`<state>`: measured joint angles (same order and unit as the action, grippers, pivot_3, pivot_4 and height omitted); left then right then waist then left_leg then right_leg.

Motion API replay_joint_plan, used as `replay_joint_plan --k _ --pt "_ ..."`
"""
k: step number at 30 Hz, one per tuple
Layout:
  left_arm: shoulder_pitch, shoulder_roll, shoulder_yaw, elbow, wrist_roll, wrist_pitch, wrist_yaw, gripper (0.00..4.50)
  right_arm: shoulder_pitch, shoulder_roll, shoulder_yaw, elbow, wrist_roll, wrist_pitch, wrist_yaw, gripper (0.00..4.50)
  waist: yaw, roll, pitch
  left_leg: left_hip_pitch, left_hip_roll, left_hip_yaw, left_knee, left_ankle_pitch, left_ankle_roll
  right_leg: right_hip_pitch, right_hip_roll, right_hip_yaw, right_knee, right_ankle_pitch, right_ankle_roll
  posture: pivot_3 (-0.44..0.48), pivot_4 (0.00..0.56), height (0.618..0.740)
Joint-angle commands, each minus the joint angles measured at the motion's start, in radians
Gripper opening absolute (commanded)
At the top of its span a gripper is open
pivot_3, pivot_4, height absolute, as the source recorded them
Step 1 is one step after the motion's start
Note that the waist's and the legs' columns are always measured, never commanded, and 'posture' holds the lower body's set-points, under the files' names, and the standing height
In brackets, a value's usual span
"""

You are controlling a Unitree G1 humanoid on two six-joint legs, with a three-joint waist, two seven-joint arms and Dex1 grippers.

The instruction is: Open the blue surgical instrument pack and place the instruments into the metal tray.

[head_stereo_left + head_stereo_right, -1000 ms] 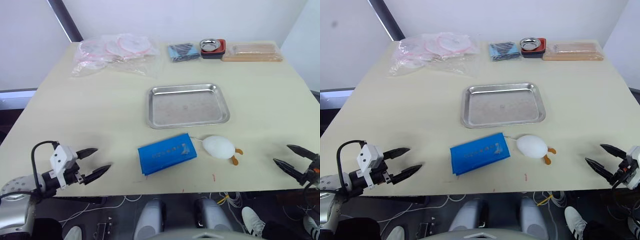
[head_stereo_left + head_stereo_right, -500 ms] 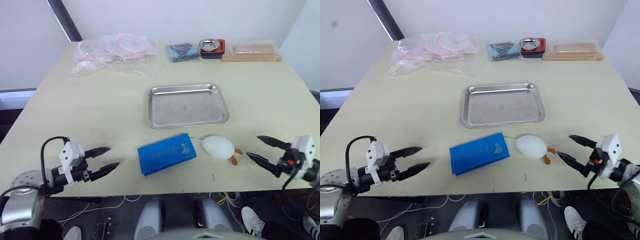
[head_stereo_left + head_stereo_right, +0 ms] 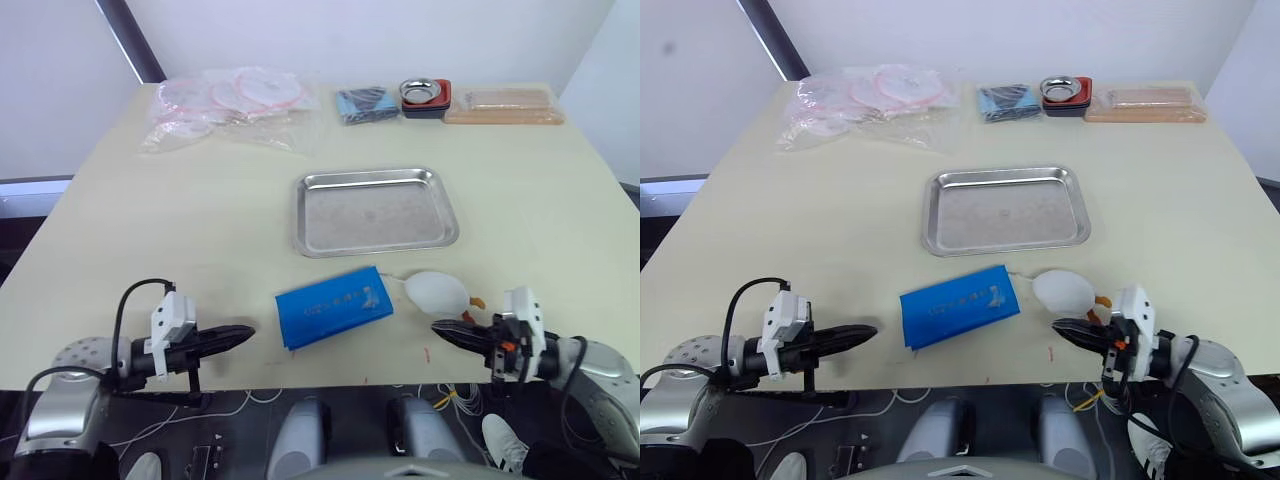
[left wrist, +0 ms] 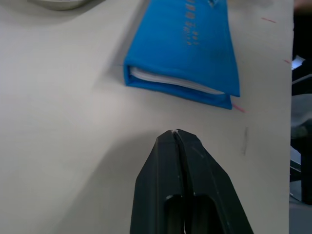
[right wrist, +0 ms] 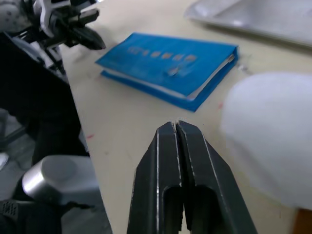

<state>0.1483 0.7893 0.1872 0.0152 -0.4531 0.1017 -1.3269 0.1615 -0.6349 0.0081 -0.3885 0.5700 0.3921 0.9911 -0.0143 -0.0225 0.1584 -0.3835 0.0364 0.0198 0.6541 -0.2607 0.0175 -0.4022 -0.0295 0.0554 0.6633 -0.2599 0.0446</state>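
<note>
The blue surgical instrument pack point(image 3: 333, 307) is lying closed and flat near the front edge of the cream table point(image 3: 200, 220), just in front of the metal tray point(image 3: 375, 211), which is sitting bare in the middle. Nothing has been opened yet, so I would say the robot is only at the approach, lining both arms up on the pouch.

The left gripper point(image 3: 236, 334) is reaching in low from the pack's left side, its two black fingers pressed together into one point, near the pack's edge but not touching it. In the left wrist view the white lining is showing along the pack's near edge, right ahead of that point. The right gripper point(image 3: 448, 333) is coming from the other side, its fingers likewise together, hovering just beside a white plush duck point(image 3: 438, 294) with orange feet that is lying against the pack's right end.

The next move looks to call for both grippers to stay shut and move in to the pack's two ends, one from each side. The duck is sitting close enough to crowd the right arm's way in.

Along the far edge are lying clear bags of pink tubing point(image 3: 228, 106), a small dark-blue bundle point(image 3: 364, 103), a steel bowl with a red base point(image 3: 425, 94) and a wooden block point(image 3: 503, 104).
</note>
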Motion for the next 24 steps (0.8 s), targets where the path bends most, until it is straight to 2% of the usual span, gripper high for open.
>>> replay_joint_plan --k 1,7,12,18,24 --pt "-0.039 -0.006 -0.032 0.008 0.012 -0.012 -0.009 0.01 -0.07 0.04 0.055 0.012 -0.051 0.026 -0.07 0.03 -0.001 0.0 0.0 0.0 0.0 0.0 0.0 0.0 0.0 0.0 0.001 0.0 0.0 0.0 0.0 0.0 0.15 0.74" --pt "-0.083 -0.019 -0.075 0.031 0.024 -0.009 -0.016 0.01 -0.178 0.114 0.116 0.064 -0.127 0.053 -0.176 0.03 0.0 -0.001 0.0 -0.002 0.001 0.0 0.0 0.0 0.0 -0.001 0.002 -0.002 0.0 0.001 -0.001 0.0 0.15 0.74" --pt "-0.104 -0.035 -0.082 0.044 0.023 -0.003 -0.003 0.01 -0.242 0.167 0.137 0.109 -0.199 -0.007 -0.225 0.03 0.0 -0.001 -0.001 -0.004 0.001 0.0 0.0 0.0 0.0 -0.002 0.002 -0.002 0.0 0.001 -0.001 0.0 0.15 0.74" --pt "-0.159 -0.068 -0.104 0.121 0.036 -0.019 -0.009 0.01 -0.312 0.169 0.212 0.166 -0.315 -0.084 -0.211 0.03 0.0 -0.001 0.0 -0.004 0.0 0.001 0.001 0.0 0.0 -0.002 0.002 -0.003 0.0 0.001 -0.001 0.0 0.15 0.74" --pt "-0.179 -0.081 -0.12 0.151 0.043 -0.022 -0.026 0.01 -0.352 0.176 0.235 0.185 -0.32 -0.054 -0.185 0.03 0.001 -0.001 -0.001 -0.004 0.0 0.001 0.001 0.0 0.0 -0.002 0.002 -0.003 0.001 0.001 -0.001 0.0 0.15 0.74"
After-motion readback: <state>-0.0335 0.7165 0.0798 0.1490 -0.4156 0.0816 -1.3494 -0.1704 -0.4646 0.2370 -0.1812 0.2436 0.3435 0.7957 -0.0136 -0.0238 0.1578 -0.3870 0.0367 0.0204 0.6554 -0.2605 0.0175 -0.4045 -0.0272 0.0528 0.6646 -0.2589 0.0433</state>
